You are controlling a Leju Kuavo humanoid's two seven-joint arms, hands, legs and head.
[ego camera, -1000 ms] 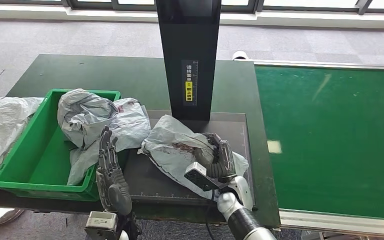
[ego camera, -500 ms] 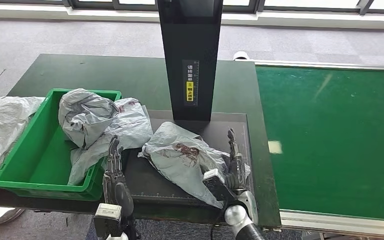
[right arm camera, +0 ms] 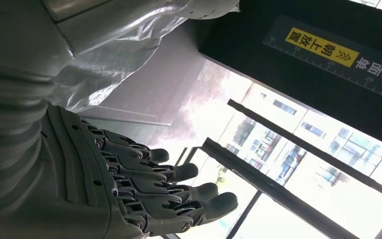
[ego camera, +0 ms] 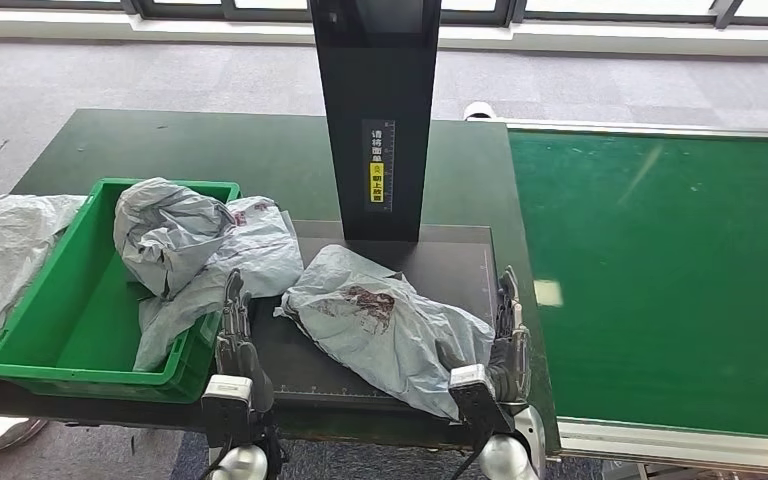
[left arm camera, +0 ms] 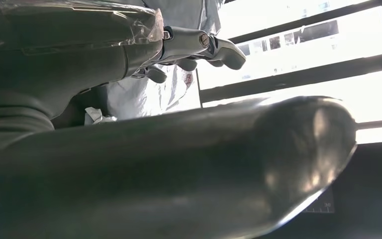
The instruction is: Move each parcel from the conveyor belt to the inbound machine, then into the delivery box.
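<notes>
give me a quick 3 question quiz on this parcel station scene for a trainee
1. True or false: the right hand is gripping the grey parcel on the scanner platform.
2. Where do the other grey parcels lie?
A. on the conveyor belt
B. in and over the edge of the green box
C. on the floor
3. Fill in: the green conveyor belt carries ___ parcels.

Key
1. False. Its fingers are spread and hold nothing; the hand is beside the parcel.
2. B
3. no

The left hand is likewise open, between the box and the platform.
</notes>
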